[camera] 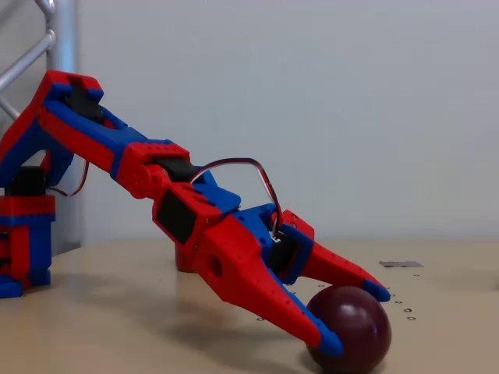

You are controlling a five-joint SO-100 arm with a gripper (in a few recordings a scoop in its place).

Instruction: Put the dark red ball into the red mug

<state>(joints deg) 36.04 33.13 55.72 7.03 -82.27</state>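
Observation:
The dark red ball [355, 331] rests on the tan table at the lower right of the fixed view. My red-and-blue gripper [357, 318] reaches down to it with its jaws spread on either side. The near finger [312, 323] lies across the ball's lower left, and the far finger [347, 273] runs over its top. Whether the fingers press on the ball does not show from this side. A bit of the red mug [184, 261] stands on the table behind the arm, mostly hidden by it.
The arm's base [27, 234] stands at the far left in front of a metal post [62, 35]. A small dark patch [401, 264] lies on the table at the right, with tiny marks [404, 308] near the ball. A plain wall is behind.

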